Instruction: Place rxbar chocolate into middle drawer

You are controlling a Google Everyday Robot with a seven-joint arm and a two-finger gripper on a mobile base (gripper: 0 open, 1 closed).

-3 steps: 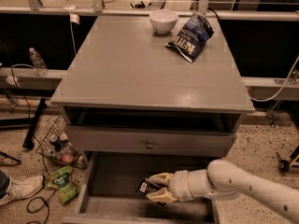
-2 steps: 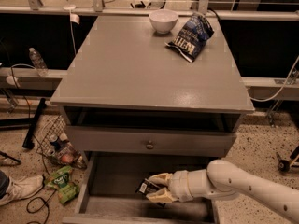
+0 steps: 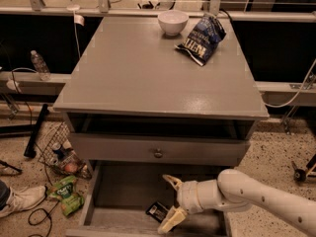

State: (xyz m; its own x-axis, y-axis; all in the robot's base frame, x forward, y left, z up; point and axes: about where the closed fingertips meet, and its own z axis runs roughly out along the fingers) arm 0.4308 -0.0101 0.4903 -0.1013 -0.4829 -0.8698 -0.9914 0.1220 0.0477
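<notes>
White print on the crinkled dark blue chip bag (image 3: pixel 201 38) is unreadable; the cream gripper (image 3: pixel 171 201) sits spread inside the grey drawer (image 3: pixel 123 186).

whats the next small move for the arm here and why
Probably lift the gripper straight up out of the wide grey wooden drawer: its fingers look spread open, and the small dark-wrapped snack bar seems to lie on the drawer floor just beside them.
</notes>
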